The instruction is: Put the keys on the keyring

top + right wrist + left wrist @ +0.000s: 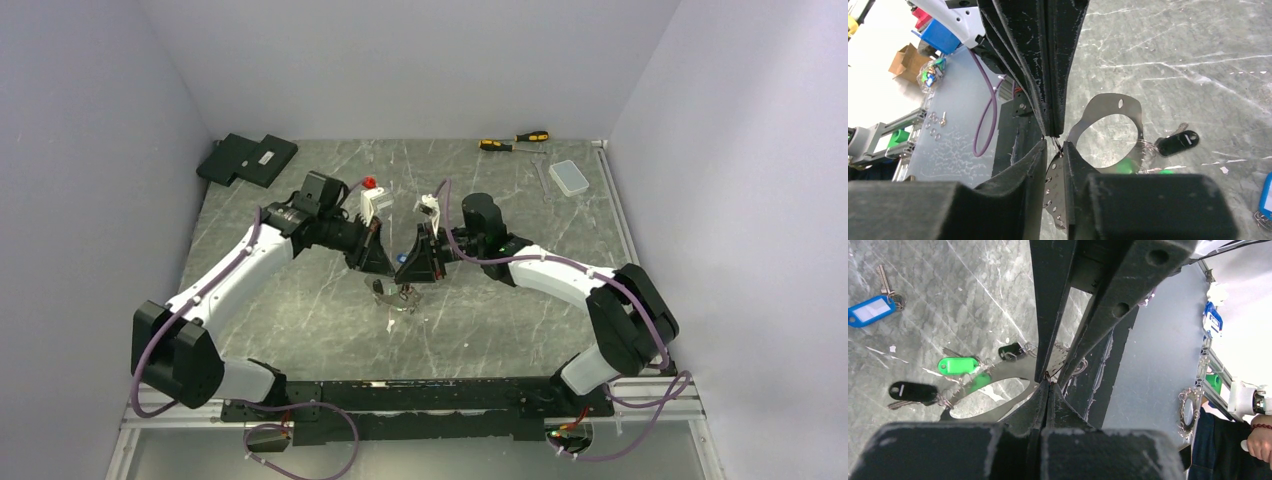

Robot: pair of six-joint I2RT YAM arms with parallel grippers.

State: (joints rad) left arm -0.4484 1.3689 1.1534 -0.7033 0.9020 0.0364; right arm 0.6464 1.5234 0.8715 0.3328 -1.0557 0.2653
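Observation:
The keyring (395, 297) shows as a flat silvery ring plate with punched holes (1013, 371), held above the table between both grippers. The green-tagged key (957, 365) and two black-tagged keys (913, 391) hang from it. The blue-tagged key (870, 310) lies loose on the table. My left gripper (1048, 379) is shut on a small wire ring at the plate's rim. My right gripper (1054, 145) is narrowly open. The plate's holed rim (1060, 185) sits in its gap against one finger. In the top view the two grippers (385, 270) (412, 276) meet tip to tip.
Two yellow-and-black screwdrivers (513, 141) and a clear plastic box (571, 178) lie at the back right. Black pads (247, 159) lie at the back left. A metal rail runs along the table's right edge (618, 200).

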